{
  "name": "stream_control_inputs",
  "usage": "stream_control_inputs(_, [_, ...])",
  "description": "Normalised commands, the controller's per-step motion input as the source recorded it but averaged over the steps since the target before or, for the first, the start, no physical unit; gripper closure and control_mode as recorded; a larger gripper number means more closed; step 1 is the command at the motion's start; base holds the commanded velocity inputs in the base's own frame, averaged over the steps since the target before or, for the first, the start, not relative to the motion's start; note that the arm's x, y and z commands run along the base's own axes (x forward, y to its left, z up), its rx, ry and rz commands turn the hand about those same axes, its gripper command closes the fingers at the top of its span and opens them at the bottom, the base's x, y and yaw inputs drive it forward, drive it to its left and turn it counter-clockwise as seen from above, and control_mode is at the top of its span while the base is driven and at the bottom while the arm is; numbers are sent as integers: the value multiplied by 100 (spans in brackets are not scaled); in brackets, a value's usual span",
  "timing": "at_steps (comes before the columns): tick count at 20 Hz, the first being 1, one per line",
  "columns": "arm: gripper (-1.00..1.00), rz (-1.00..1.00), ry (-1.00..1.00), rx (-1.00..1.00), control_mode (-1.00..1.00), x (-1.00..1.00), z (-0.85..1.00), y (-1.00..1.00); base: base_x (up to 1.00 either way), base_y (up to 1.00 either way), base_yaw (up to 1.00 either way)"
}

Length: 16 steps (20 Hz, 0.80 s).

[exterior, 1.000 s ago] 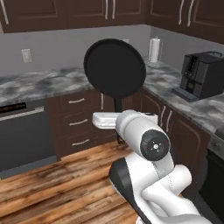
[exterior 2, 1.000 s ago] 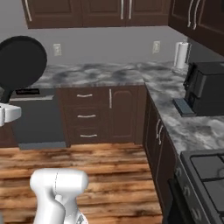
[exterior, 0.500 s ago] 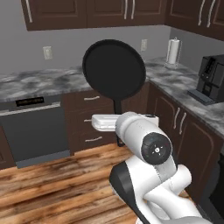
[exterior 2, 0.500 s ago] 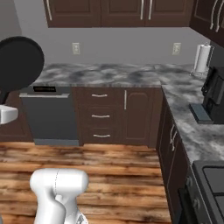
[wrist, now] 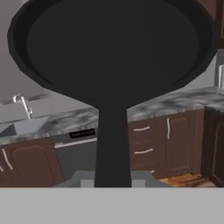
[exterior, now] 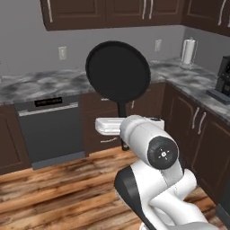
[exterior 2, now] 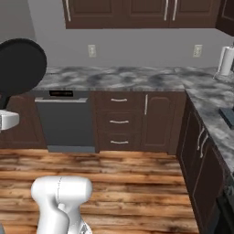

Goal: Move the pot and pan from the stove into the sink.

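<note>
Between the earlier pictures and now both base views have swung left along the cabinets, which indicates that the base has turned or driven; the coffee machine has slid to the right edge and the dishwasher has come toward the middle, while the pan keeps its place relative to the arm. Left base view: the pan (exterior: pixel 117 71), a flat round matte-black disc with a straight black handle, stands on edge above the white wrist, clear of every surface; the gripper (exterior: pixel 123 143) sits around the middle of the handle, and its fingers are hidden behind the arm. A grey marbled counter (exterior: pixel 40 85), a dark dishwasher (exterior: pixel 50 130) and a paper towel roll (exterior: pixel 188 51) lie beyond. Right base view: the pan's disc appears at the left edge, above wood-plank floor (exterior 2: pixel 132 178) and dark brown cabinets with silver pulls. Hand view: the handle runs up from between the fingers to the shallow bowl, so the fingers are judged pressed together on the handle; the fingertips themselves cannot be made out. The sink (wrist: pixel 17 127), a grey recessed basin with a thin silver faucet (wrist: pixel 22 105), lies at the left, well apart from the pan. Judged progress: the pan is lifted off the stove and in transit; its placement in the sink remains, and the pot's transfer cannot be confirmed.
</note>
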Motion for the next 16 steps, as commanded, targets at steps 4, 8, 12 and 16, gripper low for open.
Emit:
stream_control_inputs(4, [100, 0, 0, 0, 100, 0, 0, 0, 6, 89, -3])
stream_control_inputs(8, [100, 0, 0, 0, 100, 0, 0, 0, 4, 82, -1])
stream_control_inputs(12, [100, 0, 0, 0, 100, 0, 0, 0, 0, 81, 0])
stream_control_inputs(16, [100, 0, 0, 0, 100, 0, 0, 0, 1, 80, 0])
